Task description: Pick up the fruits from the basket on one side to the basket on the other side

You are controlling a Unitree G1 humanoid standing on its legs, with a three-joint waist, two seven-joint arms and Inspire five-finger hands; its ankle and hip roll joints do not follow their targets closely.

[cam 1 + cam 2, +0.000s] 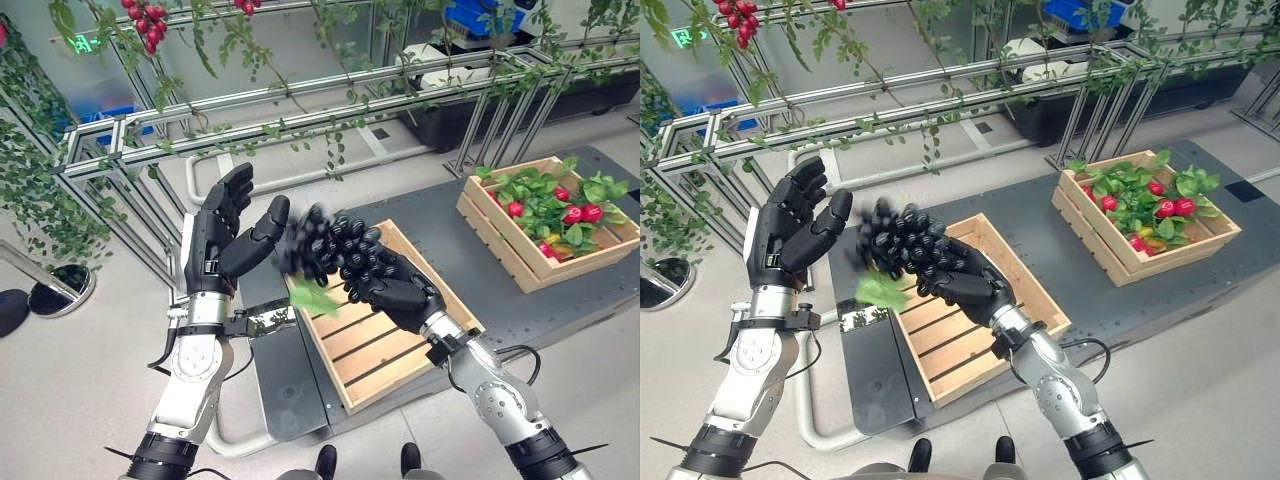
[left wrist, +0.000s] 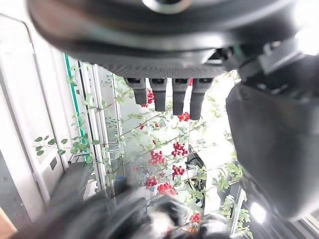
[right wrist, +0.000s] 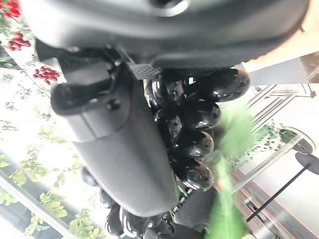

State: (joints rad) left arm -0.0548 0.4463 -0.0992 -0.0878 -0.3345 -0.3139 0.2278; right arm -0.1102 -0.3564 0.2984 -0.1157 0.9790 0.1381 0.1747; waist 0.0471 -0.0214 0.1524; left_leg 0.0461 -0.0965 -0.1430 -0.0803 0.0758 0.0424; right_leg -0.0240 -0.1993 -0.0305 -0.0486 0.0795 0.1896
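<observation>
Grapes (image 1: 335, 245), a dark bunch with a green leaf (image 1: 312, 297), sit clutched in the right hand (image 1: 395, 290) above the near crate's (image 1: 380, 350) left rim; that crate's slats lie bare. Just left, the left hand (image 1: 225, 235) is raised, fingers straight, holding nothing. Well apart, the far crate (image 1: 500, 240) holds red fruit (image 1: 582, 213) among leaves.

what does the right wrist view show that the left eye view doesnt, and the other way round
The right wrist view alone gives a close look at the glossy black grapes pressed against the right hand, whose fingers curl round the bunch. The left eye view alone shows the open left hand raised beside the bunch, the empty wooden crate below, and the far crate of red fruit and leaves. Both show the grape bunch, its green leaf and the right hand.
</observation>
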